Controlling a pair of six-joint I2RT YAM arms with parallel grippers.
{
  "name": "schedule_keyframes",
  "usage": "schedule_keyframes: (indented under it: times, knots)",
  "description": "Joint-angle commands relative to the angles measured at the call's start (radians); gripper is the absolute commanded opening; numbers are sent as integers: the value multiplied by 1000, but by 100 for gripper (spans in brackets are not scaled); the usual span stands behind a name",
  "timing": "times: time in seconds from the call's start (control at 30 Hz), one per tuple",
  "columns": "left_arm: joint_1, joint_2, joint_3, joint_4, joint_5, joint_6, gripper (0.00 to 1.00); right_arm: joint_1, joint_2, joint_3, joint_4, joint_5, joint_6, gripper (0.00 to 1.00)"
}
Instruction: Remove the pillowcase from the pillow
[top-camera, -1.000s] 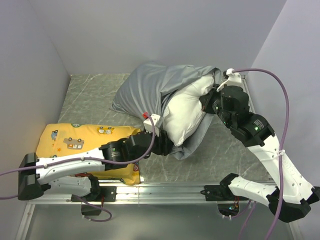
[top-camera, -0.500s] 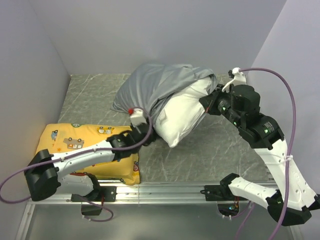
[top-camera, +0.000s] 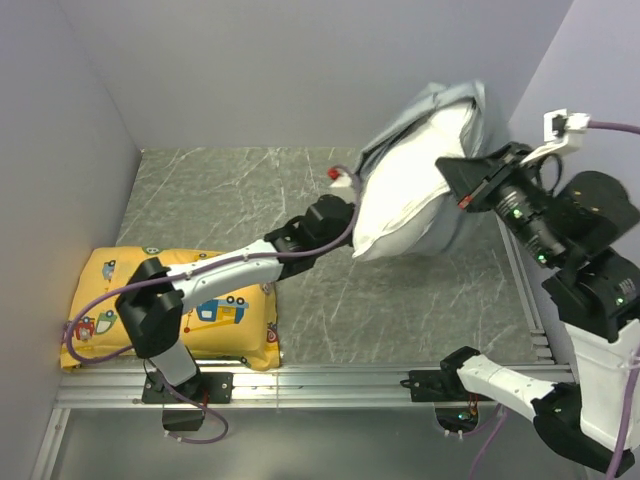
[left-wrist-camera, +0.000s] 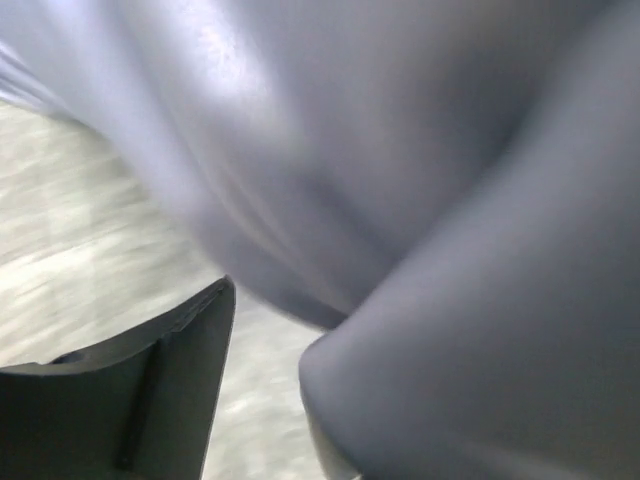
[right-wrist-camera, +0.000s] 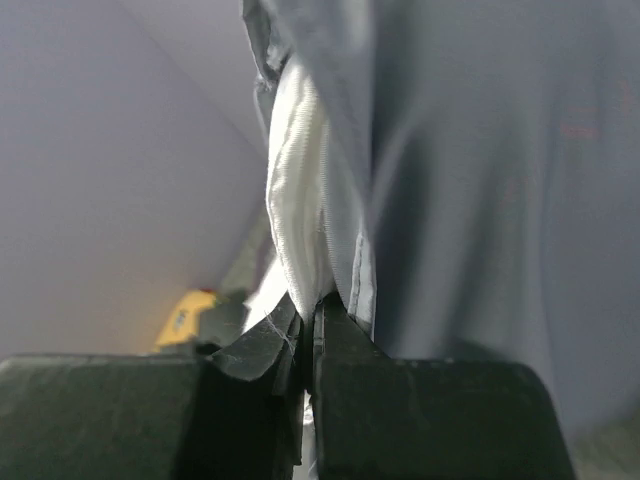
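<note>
The white pillow (top-camera: 405, 195) hangs in the air at the back right, half out of the grey pillowcase (top-camera: 435, 100), which wraps its top and right side. My right gripper (top-camera: 462, 190) is shut on the pillow's white fabric (right-wrist-camera: 295, 200), with the pillowcase hem (right-wrist-camera: 362, 270) lying against its right finger. My left gripper (top-camera: 345, 205) reaches to the pillow's lower left edge. In the left wrist view only one finger (left-wrist-camera: 170, 380) shows; blurred grey pillowcase (left-wrist-camera: 450, 250) fills the rest and hides the other finger. The table top shows between that finger and the fabric.
A yellow cushion with vehicle prints (top-camera: 200, 310) lies at the front left under the left arm; it also shows in the right wrist view (right-wrist-camera: 185, 315). Grey walls close in the left, back and right. A metal rail (top-camera: 330, 380) runs along the near edge.
My right gripper has lifted the pillow and pillowcase off the table, up and to the right. My left arm has stretched forward and to the right after it, uncovering the yellow cushion.
</note>
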Motion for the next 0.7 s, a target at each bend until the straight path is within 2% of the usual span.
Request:
schedule_keyframes:
  times: [0.0,0.07,0.17,0.27,0.33,0.4,0.5,0.63,0.67]
  knots:
    - [-78,58,120,147,167,66,66,21,39,120,241,-146,32,0]
    - [-87,51,102,183,210,37,69,81,111,104,280,-95,11,0]
    - [-83,-6,23,193,171,-1,77,115,249,72,297,-96,-32,0]
    - [-73,-70,-67,119,67,-38,87,116,323,-84,412,-188,-34,0]
    - [-52,-106,-172,136,49,-59,90,118,364,-194,469,-209,-31,0]
    - [-43,-158,-248,142,2,-82,93,118,402,-238,518,-212,-32,0]
    - [-40,-262,-377,44,-129,-116,96,119,465,-305,555,-230,-31,0]
    - [-20,-440,-466,-82,-254,-151,96,116,458,-461,670,-235,3,0]
    - [-18,-475,-472,-176,-280,-165,94,116,456,-477,679,-233,6,0]
